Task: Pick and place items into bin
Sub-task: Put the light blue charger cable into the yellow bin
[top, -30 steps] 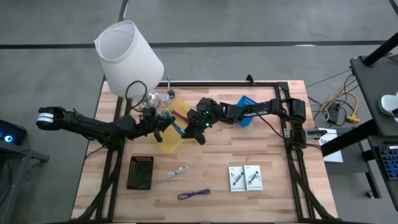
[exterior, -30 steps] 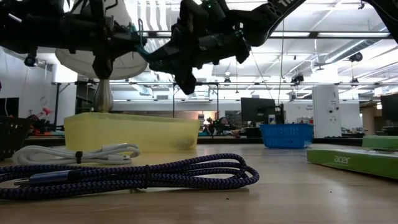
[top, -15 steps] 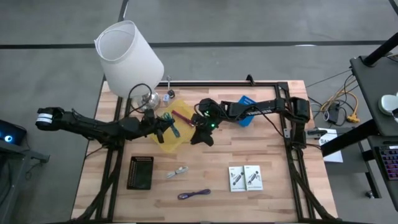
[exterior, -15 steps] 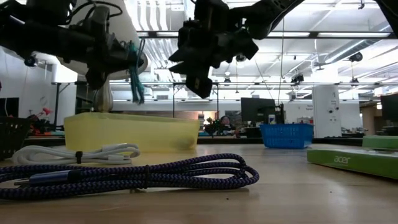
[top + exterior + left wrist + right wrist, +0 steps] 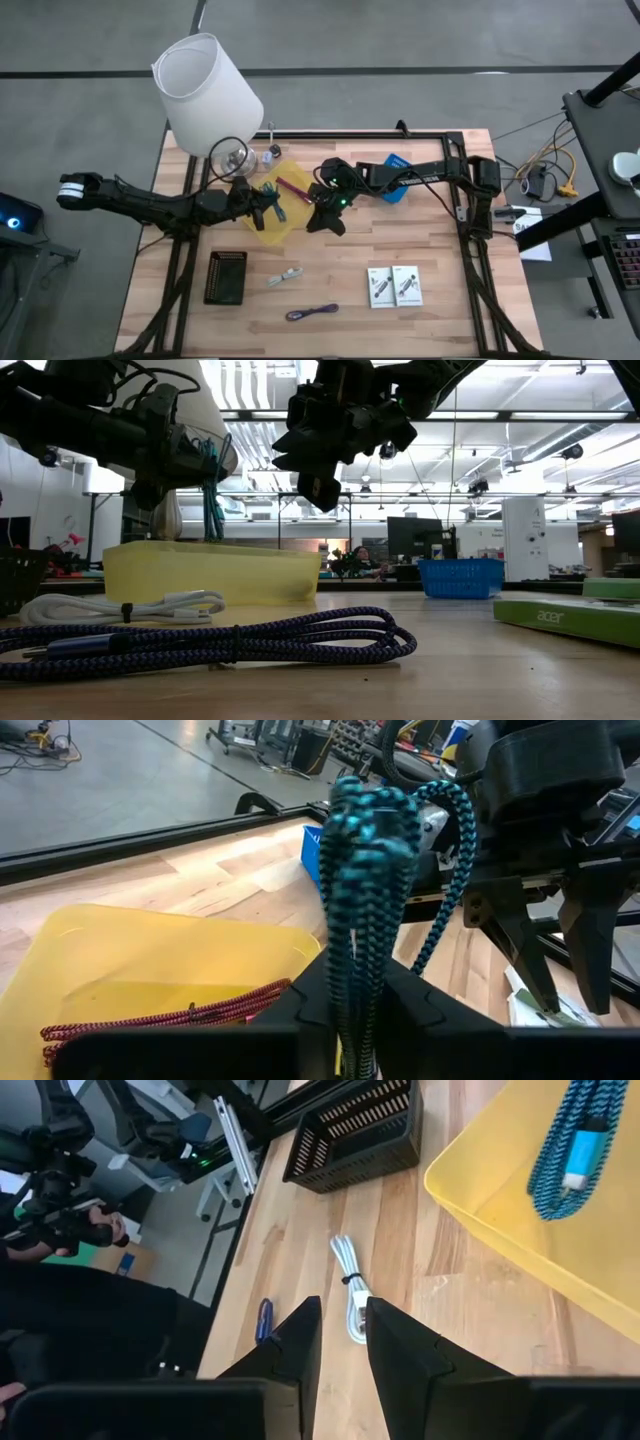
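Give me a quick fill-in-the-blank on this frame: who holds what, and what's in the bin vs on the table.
1. The left gripper is shut on a braided ____ cable.
2. That cable hangs over the ____ bin.
3. Already lying in the bin is a ____ cable.
4. On the table between the black basket and the two white packets, above the purple cable in the high view, lies a coiled ____ cable.

Missing words: teal; yellow; magenta; white

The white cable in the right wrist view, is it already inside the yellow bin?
No, the white cable lies coiled on the wooden table, outside the rim of the yellow bin.
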Tool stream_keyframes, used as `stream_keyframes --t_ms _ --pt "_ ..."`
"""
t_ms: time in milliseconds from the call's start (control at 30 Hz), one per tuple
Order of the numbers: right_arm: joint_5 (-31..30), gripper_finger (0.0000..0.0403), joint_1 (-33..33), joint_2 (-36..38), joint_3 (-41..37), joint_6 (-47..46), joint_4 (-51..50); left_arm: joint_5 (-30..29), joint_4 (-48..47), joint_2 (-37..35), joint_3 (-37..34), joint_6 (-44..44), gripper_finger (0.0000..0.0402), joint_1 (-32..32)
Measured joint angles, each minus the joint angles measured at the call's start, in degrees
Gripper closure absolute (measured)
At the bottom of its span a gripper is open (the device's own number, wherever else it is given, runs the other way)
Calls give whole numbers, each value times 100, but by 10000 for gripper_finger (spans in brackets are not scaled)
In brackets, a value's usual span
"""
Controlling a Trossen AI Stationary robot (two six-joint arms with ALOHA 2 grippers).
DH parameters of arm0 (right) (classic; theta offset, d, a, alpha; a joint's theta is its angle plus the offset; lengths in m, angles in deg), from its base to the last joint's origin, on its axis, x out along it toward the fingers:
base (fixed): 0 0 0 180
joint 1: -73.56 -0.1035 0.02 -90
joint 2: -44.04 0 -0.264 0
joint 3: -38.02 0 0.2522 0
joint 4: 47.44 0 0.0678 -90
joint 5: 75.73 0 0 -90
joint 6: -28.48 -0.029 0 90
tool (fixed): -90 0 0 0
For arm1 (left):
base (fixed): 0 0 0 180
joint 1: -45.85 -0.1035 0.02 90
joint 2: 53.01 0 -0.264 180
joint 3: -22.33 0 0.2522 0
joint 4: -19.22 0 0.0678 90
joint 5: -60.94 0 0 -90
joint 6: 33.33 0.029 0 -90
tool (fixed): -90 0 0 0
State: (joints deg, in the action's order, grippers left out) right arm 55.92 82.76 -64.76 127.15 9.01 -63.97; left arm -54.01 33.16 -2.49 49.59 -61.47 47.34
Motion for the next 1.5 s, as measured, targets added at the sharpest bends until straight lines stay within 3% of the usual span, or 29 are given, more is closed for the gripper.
stream_keyframes --t_ms 333,567,667,767,1067,1500 --pt "-2 335 2 0 0 17 0 -27 26 0 0 3 241 0" --pt "-2 336 2 0 0 13 0 -702 8 0 0 44 172 0" --pt "16 333 0 0 0 11 0 -1104 4 0 0 63 167 0" --pt "32 330 -1 0 0 -2 0 -1138 2 0 0 300 166 4" --pt "44 326 -1 0 -2 -3 -1 -109 -225 -225 88 789 166 4" --pt "46 325 -2 0 21 116 11 48 -4011 -639 1515 450 166 -81"
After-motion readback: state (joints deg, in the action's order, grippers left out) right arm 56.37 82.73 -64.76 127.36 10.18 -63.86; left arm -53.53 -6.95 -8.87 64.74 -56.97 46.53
